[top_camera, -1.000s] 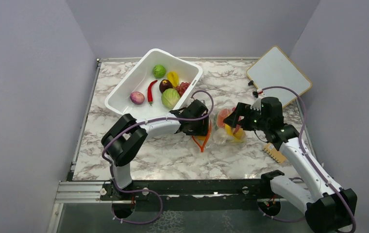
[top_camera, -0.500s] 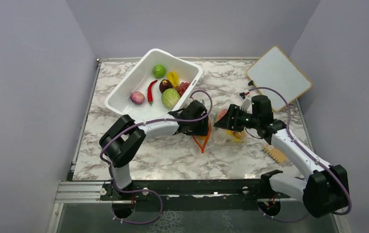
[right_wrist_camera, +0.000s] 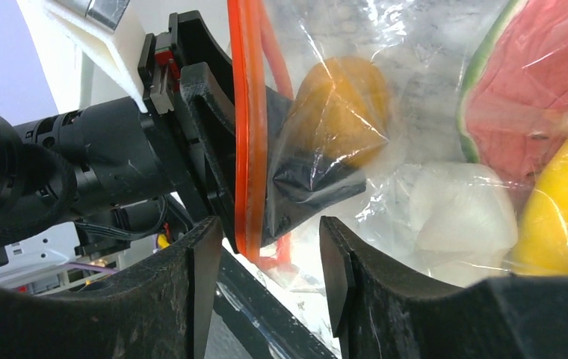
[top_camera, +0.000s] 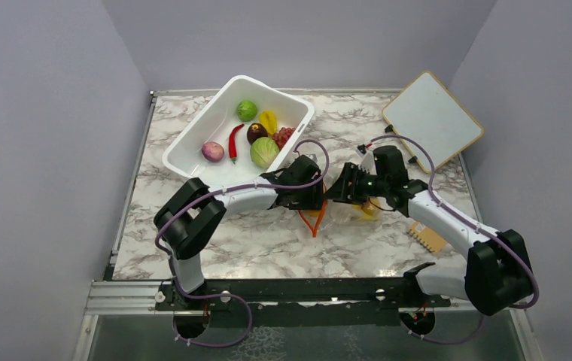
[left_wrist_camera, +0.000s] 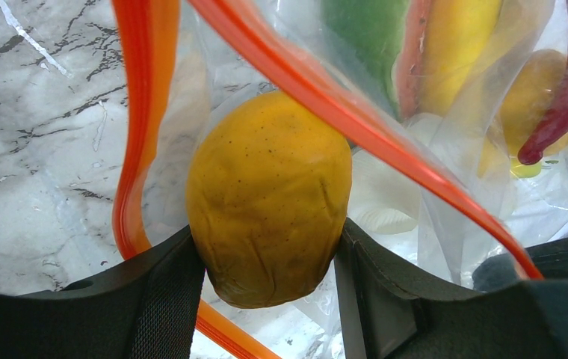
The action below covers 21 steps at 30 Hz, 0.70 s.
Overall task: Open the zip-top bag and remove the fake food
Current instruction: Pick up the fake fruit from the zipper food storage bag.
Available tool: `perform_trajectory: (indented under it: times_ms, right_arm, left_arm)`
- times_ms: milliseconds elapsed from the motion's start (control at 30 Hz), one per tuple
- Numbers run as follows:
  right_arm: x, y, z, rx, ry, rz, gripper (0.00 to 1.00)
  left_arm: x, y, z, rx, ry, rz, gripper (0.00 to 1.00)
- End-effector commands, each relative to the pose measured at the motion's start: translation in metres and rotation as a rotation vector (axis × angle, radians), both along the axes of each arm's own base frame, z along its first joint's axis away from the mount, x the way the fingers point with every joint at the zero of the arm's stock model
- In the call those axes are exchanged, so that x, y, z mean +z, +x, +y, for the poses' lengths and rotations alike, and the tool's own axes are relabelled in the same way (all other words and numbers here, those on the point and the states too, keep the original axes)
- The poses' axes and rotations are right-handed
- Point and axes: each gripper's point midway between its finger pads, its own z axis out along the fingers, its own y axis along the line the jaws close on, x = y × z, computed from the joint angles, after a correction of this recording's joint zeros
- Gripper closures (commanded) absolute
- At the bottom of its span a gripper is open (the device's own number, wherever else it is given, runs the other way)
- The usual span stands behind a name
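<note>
The clear zip-top bag lies mid-table, its orange-red zip strip gaping open. My left gripper reaches into the mouth and is shut on a round orange fake fruit, its black fingers pressed on both sides. My right gripper is open at the mouth, with one side of the zip strip hanging between its jaws and gaps on both sides. Through the plastic I see the orange fruit, a watermelon slice, a yellow banana and a whitish piece.
A white tub at the back left holds a green cabbage, a lime, a red chilli, a purple onion and grapes. A white board leans at the back right. A small tan spiral-bound notebook lies by the right arm.
My right arm has swung left to the bag's mouth and its jaws have narrowed round the zip strip. The left gripper has kept its hold on the orange fruit.
</note>
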Motion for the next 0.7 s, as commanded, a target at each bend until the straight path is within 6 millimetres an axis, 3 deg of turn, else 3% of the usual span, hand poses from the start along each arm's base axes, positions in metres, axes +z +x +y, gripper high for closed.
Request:
perform_trajectory:
  times_ms: [0, 333, 667]
  right_arm:
    - [0.0087, 0.0192, 0.0029, -0.046, -0.002, -0.04, 0.5]
    - [0.002, 0.0244, 0.0007, -0.061, -0.039, -0.013, 0.61]
    - [-0.0004, 0.0273, -0.0062, -0.075, -0.105, 0.005, 0.81]
  left_arm:
    - [0.0143, -0.005, -0.0047, -0.013, -0.046, -0.014, 0.71]
    - [0.0148, -0.0043, -0.0031, -0.012, -0.041, -0.02, 0.71]
    - [0.0159, -0.0037, -0.004, -0.017, -0.041, -0.022, 0.71]
